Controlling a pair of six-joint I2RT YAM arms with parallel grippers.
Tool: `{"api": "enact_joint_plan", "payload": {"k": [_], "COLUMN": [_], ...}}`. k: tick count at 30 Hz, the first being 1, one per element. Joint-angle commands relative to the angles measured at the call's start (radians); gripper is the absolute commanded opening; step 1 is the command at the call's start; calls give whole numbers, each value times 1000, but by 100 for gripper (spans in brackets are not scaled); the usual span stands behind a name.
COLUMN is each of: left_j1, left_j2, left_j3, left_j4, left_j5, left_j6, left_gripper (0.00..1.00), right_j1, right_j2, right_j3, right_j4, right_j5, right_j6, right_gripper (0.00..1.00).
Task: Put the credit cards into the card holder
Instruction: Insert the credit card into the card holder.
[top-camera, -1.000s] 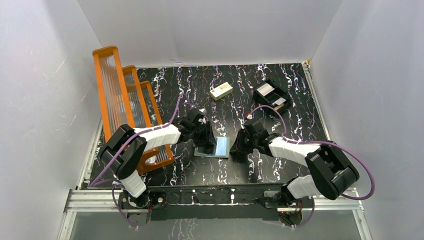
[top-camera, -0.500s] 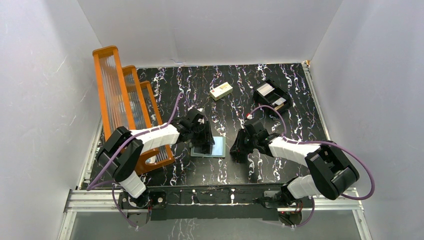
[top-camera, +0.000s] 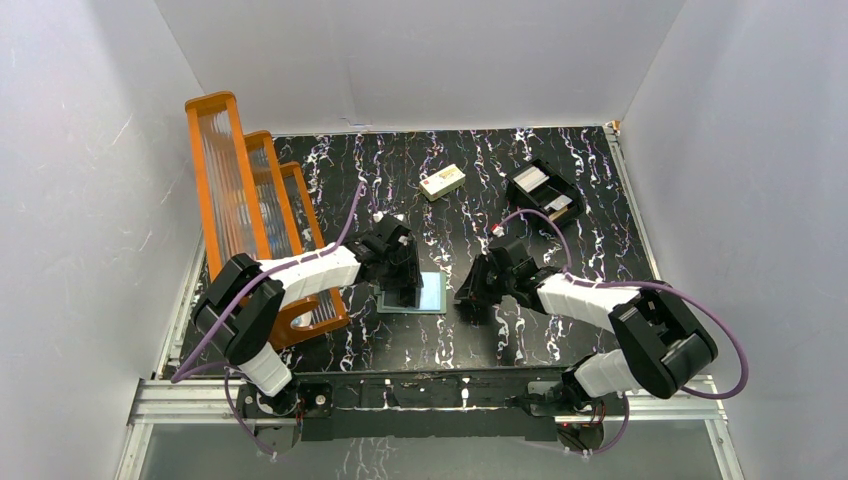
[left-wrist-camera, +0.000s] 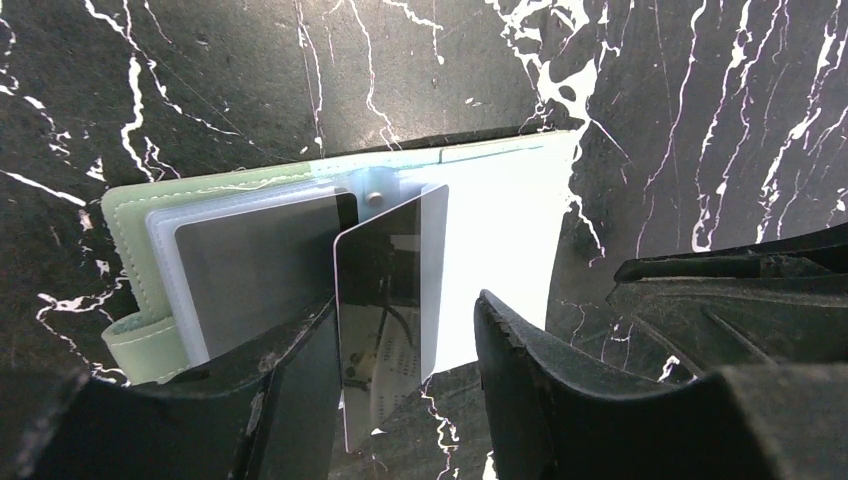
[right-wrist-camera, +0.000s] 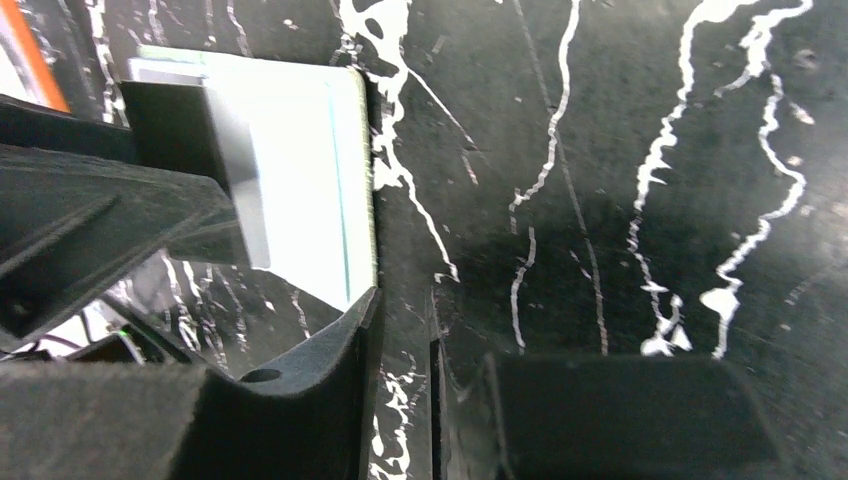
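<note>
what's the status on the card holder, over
Left pincer over open card holder, credit card between its fingers, grip unclear. Right pincer shut, at holder's edge. Nothing in the way.

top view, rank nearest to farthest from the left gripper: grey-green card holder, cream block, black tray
1. Grey-green folding card holder, under the left gripper.
2. Cream rectangular block, far centre.
3. Black boxy tray, far right.

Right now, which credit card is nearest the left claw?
The tilted card inside the left claw, over the card holder; pale cards sit in the black tray.
</note>
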Motion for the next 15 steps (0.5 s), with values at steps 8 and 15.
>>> {"api": "enact_joint_plan", "payload": {"k": [8, 15], "left_j1": [-22, -31], "left_j2": [-11, 4], "left_j3": [85, 85], "left_j4": [-124, -125], "left_j5": [-117, -104], "left_j6": [58, 53], "left_gripper": [50, 47], "right_j1": [19, 24], "right_j2": [52, 76], "right_j3": [31, 32], "right_j4": [128, 145], "right_j5": [-45, -55], "right_j6": [60, 66], "right_gripper": [28, 27]}}
